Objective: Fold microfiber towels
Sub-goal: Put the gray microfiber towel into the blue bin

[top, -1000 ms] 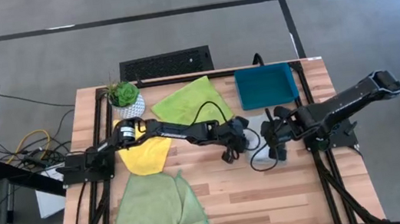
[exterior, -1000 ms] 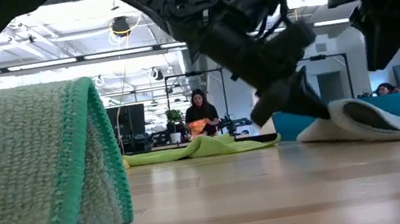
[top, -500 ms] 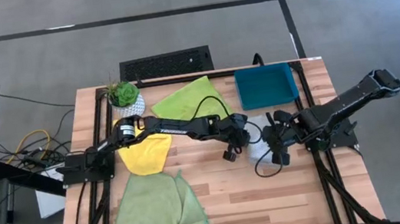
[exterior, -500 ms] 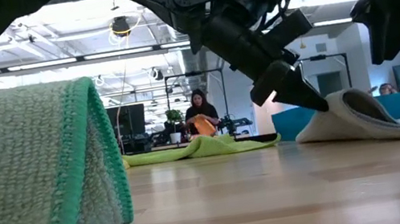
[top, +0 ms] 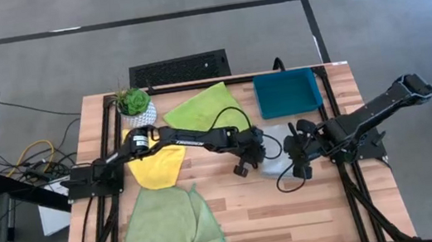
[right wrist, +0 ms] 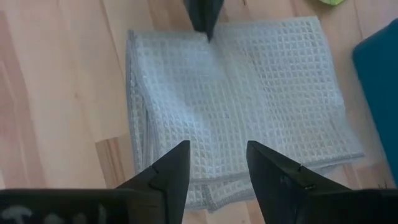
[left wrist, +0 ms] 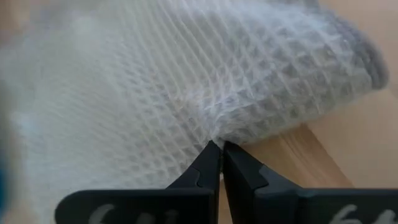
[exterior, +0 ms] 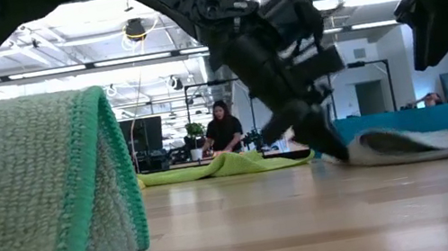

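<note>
The wooden table [top: 253,208] carries four towels [top: 168,232], a teal tray [top: 287,92] and a potted plant [top: 134,104].

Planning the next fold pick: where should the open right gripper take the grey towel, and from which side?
Probably the grey towel at its doubled edge, where the layers show stacked in the right wrist view. It lies flat, so come from above, one finger sliding under that edge. The right gripper hovers open over the towel; the left gripper is shut, its tips at the opposite edge, so keep away from there.

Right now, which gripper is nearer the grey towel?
Left. The left gripper has its shut jaws touching the edge of the grey towel; whether it pinches cloth is unclear. The right gripper hovers open above it, not touching.
</note>
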